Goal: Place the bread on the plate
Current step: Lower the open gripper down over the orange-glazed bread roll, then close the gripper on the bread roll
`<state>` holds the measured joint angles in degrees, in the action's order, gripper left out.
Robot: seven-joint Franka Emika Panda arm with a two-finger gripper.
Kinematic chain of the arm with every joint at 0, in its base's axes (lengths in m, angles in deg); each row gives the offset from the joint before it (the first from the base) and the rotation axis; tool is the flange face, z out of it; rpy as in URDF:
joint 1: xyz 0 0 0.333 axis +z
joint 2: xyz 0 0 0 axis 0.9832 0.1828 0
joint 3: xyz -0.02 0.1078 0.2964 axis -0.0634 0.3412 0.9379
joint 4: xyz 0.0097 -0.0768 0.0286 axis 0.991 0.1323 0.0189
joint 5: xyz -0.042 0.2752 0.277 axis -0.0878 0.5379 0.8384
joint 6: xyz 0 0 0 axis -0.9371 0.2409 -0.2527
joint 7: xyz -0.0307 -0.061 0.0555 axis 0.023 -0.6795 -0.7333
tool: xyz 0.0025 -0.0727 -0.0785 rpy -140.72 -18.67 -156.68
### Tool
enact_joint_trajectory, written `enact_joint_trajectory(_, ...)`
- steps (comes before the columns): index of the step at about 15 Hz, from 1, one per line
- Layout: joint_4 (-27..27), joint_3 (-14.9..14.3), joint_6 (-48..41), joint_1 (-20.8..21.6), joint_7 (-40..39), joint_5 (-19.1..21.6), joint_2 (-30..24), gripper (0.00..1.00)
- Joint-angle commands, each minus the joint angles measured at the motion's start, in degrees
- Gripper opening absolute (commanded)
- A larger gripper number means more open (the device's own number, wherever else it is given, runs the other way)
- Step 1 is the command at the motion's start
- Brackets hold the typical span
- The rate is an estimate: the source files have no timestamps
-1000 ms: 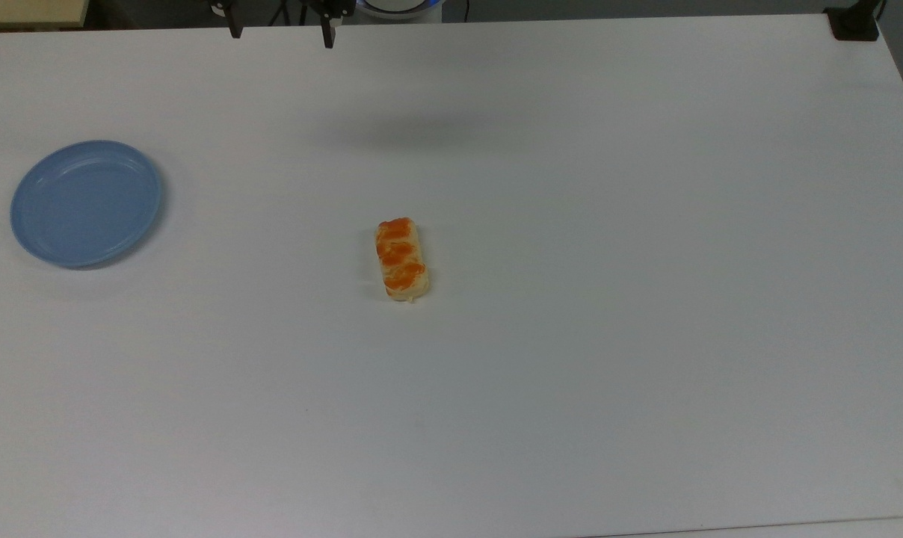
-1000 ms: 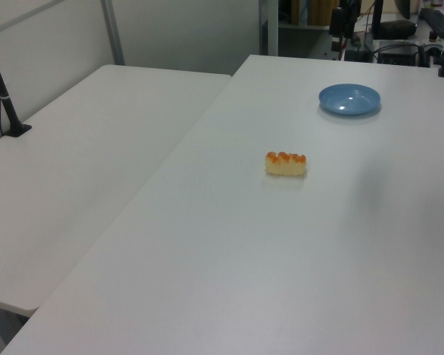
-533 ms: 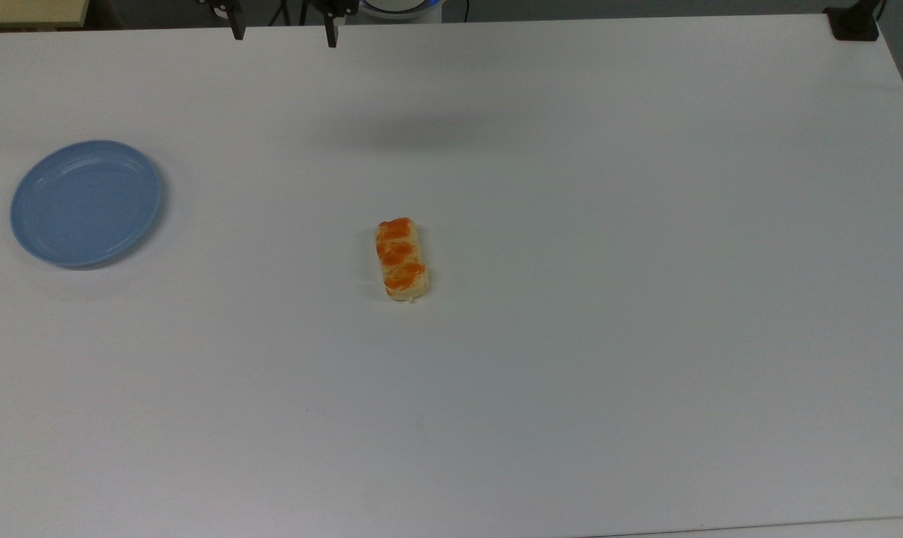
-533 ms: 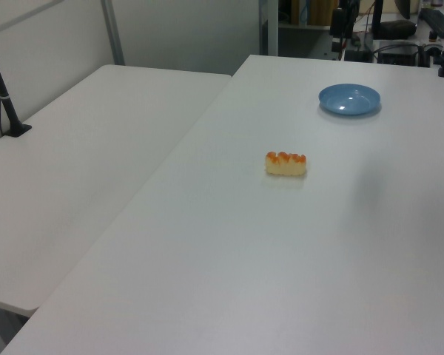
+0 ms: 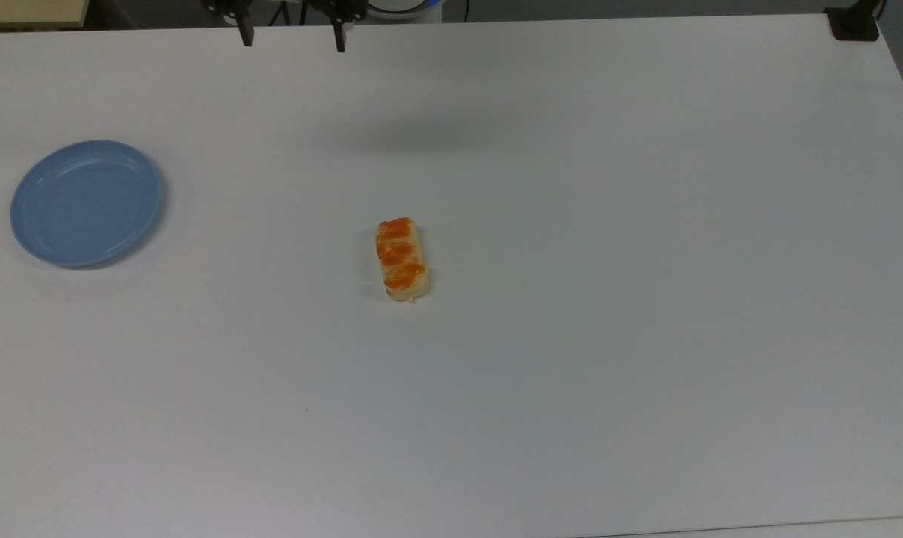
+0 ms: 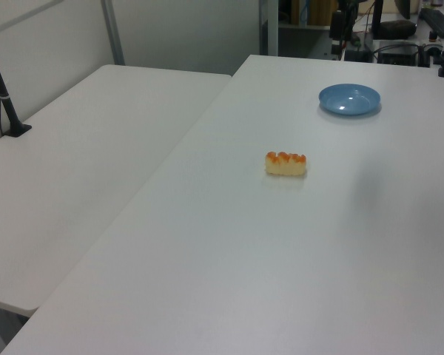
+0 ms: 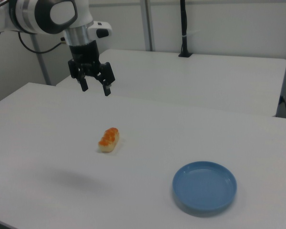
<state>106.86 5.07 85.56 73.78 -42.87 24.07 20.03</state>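
One bread [image 5: 402,258] lies mid-table, the plate [image 5: 85,202] by the top view's left edge. My gripper [image 7: 95,86] hangs high, fingers spread wide, holding nothing. It looks soft and light, so I'd pinch its long sides gently

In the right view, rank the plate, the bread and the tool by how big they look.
1. The plate, clearly the largest.
2. The tool, open and hanging above the table; farther from the camera, so its rank is unsure.
3. The bread, the smallest.
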Motion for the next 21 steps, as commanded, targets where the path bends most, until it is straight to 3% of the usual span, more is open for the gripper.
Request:
enact_joint_trajectory(1,1.1,2.0,1.2,1.3,-0.5,0.2,3.3,1.00)
enact_joint_trajectory(7,1.3,2.1,9.5,5.8,0.0,-3.1,11.4,1.00)
enact_joint_trajectory(12,4.1,2.2,17.8,8.5,5.8,-3.4,17.3,1.00)
enact_joint_trajectory(15,4.3,2.1,22.8,8.8,9.8,-5.7,21.8,1.00)
enact_joint_trajectory(21,4.3,2.2,26.2,9.4,11.8,-9.2,25.8,1.00)
